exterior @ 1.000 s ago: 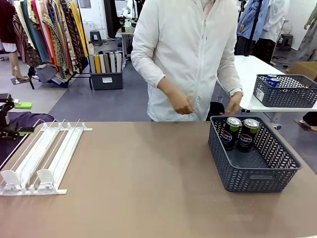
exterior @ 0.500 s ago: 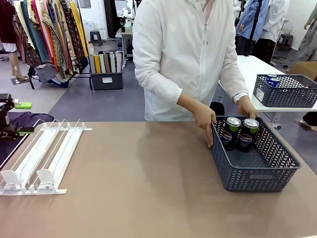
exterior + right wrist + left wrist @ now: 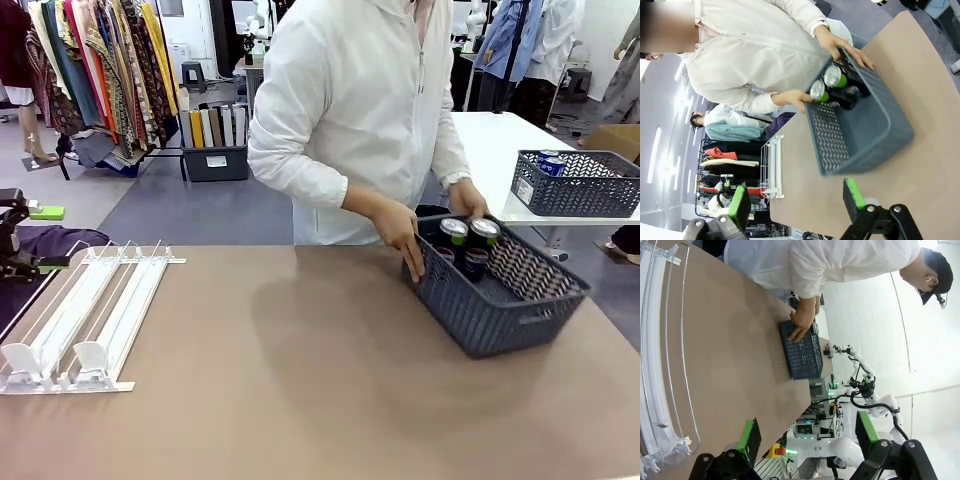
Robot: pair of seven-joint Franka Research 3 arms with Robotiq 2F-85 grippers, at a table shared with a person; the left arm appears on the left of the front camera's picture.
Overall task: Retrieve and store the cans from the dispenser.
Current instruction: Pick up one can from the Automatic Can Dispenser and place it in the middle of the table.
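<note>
Two black cans with green marks stand in a dark grey lattice basket on the table's right side. The person's hands grip the basket's far end and tilt it. The white dispenser lies at the left with bare rail lanes. My left gripper sits at the left table edge, beside the dispenser, and stands open with nothing in it. My right gripper is open and empty, hanging above the table short of the basket and its cans.
A second grey basket holding a blue can rests on a white table behind the person at the right. Clothes racks stand at the back left. The brown tabletop between dispenser and basket is bare.
The person has reached in, taken the basket with both hands, and tipped and shifted it leftward toward themselves. Neither arm has moved.
</note>
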